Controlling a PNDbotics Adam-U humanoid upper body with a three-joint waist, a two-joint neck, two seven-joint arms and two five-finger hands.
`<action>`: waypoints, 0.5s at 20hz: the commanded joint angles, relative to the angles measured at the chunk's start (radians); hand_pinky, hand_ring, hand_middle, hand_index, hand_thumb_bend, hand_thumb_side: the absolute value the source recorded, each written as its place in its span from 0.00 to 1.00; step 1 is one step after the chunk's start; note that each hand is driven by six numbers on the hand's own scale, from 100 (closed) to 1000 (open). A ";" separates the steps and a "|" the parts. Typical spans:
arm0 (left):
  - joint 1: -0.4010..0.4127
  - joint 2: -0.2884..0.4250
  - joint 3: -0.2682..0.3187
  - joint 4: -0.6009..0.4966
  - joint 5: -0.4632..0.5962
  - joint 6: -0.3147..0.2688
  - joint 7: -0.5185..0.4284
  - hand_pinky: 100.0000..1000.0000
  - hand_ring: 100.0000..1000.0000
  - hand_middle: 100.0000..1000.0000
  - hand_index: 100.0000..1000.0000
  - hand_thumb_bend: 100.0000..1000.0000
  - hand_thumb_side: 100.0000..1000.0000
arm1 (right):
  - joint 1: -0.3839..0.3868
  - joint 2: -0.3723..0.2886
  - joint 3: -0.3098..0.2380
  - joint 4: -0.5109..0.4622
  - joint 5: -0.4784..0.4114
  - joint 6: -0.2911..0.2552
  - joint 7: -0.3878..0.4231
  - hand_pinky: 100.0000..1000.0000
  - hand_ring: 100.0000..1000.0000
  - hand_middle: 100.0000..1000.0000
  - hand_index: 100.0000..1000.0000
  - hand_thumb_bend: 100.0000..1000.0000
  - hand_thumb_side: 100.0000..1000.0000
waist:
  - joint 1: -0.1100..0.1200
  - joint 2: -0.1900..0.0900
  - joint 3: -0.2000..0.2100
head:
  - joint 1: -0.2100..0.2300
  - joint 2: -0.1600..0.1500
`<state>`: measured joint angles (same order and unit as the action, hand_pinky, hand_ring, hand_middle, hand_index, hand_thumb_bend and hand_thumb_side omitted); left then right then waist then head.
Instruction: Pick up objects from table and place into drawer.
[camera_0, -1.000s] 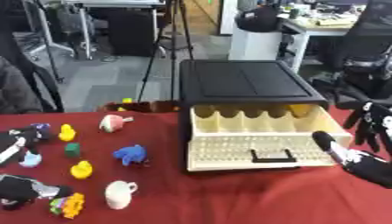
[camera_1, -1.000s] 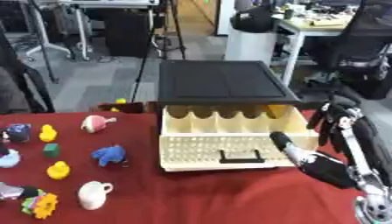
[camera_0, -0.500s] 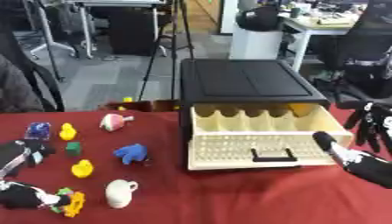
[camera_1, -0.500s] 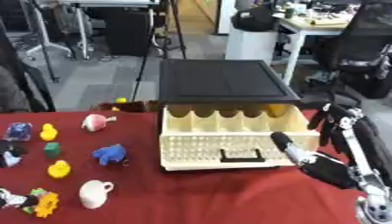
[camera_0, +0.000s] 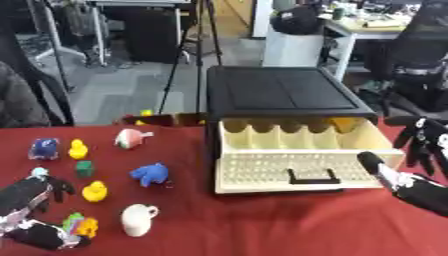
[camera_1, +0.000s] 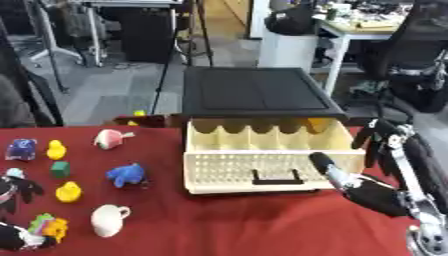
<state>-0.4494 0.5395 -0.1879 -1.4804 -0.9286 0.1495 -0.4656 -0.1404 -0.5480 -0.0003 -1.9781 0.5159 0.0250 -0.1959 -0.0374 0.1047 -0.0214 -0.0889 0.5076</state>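
Two hands are seen in the left eye view. The left hand (camera_0: 31, 192) is laid low at the lower left corner of the red table (camera_0: 262, 225), its dark fingers (camera_0: 59, 184) curled downward with nothing visibly held between them. Just beyond those fingers a yellow duck (camera_0: 94, 191) is set; a multicoloured toy (camera_0: 77, 225) lies just below them, and a white cup (camera_0: 138, 219) is placed beside that toy. Farther out, a blue toy (camera_0: 150, 173) and a green block (camera_0: 84, 169) are found.

In the right eye view, the right hand (camera_1: 372, 192) is held out from the lower right, its fingers (camera_1: 325, 166) bent around the front right corner of the open cream drawer (camera_1: 271, 160), touching or nearly so; contact cannot be told. The drawer is pulled out of a black cabinet (camera_1: 254, 92).
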 joint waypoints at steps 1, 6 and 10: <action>-0.013 0.004 0.005 0.001 -0.015 0.014 0.010 0.32 0.44 0.52 0.77 0.77 0.38 | -0.006 -0.012 -0.007 -0.022 -0.007 -0.002 0.002 0.00 0.21 0.36 0.71 0.56 0.68 | 0.001 -0.011 0.000 | 0.000 0.004; -0.012 -0.012 0.001 0.021 -0.021 0.024 0.026 0.32 0.44 0.52 0.77 0.77 0.39 | -0.006 -0.012 -0.008 -0.022 -0.007 -0.004 0.002 0.00 0.21 0.36 0.71 0.56 0.68 | 0.000 -0.011 -0.001 | 0.000 0.005; -0.015 -0.030 -0.001 0.038 -0.024 0.031 0.038 0.30 0.43 0.50 0.76 0.75 0.38 | -0.006 -0.010 -0.006 -0.022 -0.007 -0.005 0.003 0.00 0.21 0.36 0.71 0.56 0.68 | -0.001 -0.011 -0.002 | 0.001 0.005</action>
<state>-0.4490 0.5012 -0.1898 -1.4379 -0.9451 0.1777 -0.4358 -0.1400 -0.5414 0.0001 -1.9781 0.5159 0.0238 -0.1948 -0.0387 0.1047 -0.0224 -0.0889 0.5076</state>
